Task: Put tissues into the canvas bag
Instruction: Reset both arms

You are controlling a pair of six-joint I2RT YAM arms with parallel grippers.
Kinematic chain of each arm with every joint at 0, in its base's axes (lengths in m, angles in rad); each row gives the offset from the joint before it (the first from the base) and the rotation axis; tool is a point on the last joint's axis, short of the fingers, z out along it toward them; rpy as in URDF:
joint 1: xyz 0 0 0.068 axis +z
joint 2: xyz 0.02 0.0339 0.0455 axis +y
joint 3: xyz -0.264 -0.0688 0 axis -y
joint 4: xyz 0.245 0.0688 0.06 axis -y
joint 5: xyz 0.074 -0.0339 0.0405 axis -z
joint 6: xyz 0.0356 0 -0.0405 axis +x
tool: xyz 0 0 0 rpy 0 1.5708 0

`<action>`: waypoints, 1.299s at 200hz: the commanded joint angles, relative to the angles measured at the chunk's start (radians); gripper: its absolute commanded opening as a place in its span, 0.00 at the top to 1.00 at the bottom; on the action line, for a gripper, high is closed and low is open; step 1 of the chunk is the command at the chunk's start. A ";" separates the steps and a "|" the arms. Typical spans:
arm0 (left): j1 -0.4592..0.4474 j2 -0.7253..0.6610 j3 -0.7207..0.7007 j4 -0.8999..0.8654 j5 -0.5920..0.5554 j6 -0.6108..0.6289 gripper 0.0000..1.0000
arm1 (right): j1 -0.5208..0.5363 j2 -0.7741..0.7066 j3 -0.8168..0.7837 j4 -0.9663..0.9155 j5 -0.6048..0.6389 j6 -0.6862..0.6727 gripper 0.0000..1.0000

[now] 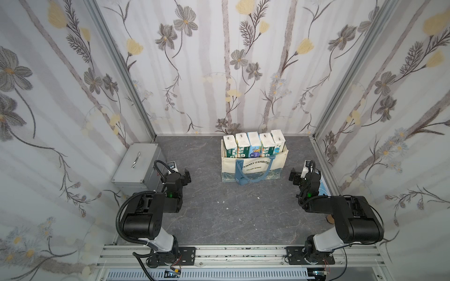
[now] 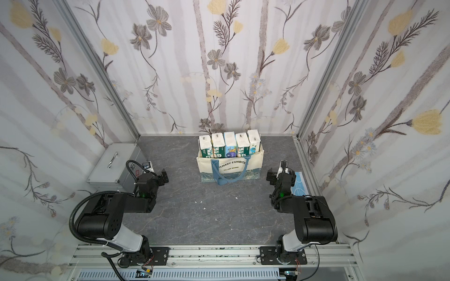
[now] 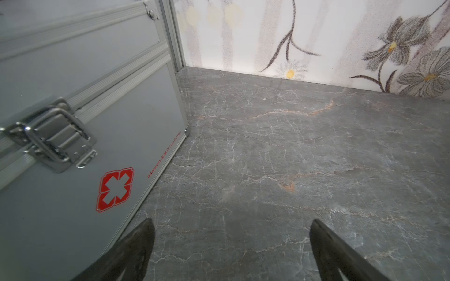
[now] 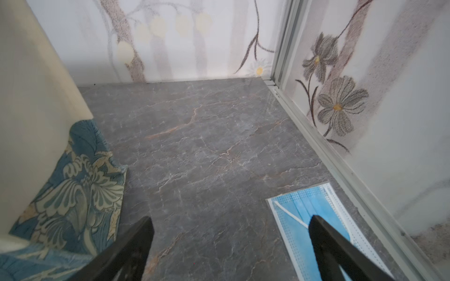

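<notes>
The cream canvas bag (image 1: 253, 167) (image 2: 230, 169) with blue handles stands at the back middle of the table, and its side (image 4: 36, 116) shows in the right wrist view. Several tissues (image 1: 254, 144) (image 2: 230, 144) stand upright in a row inside it, with their tops above the rim. My left gripper (image 1: 180, 174) (image 2: 158, 175) (image 3: 232, 226) hangs open and empty over bare table, left of the bag. To the right of the bag my right gripper (image 1: 300, 173) (image 2: 278, 173) (image 4: 232, 223) is also open, holding nothing. No loose tissues show on the table.
A grey metal case (image 1: 136, 165) (image 2: 112, 165) (image 3: 73, 97) with a red cross stands right beside the left gripper. A flat blue face mask (image 4: 304, 211) (image 2: 299, 185) lies by the right wall under the right gripper. Small white scraps (image 1: 222, 202) dot the table.
</notes>
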 commanded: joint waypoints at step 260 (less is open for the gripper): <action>0.074 -0.005 0.030 -0.053 0.325 0.012 0.00 | -0.031 0.000 0.031 -0.078 -0.124 0.010 0.01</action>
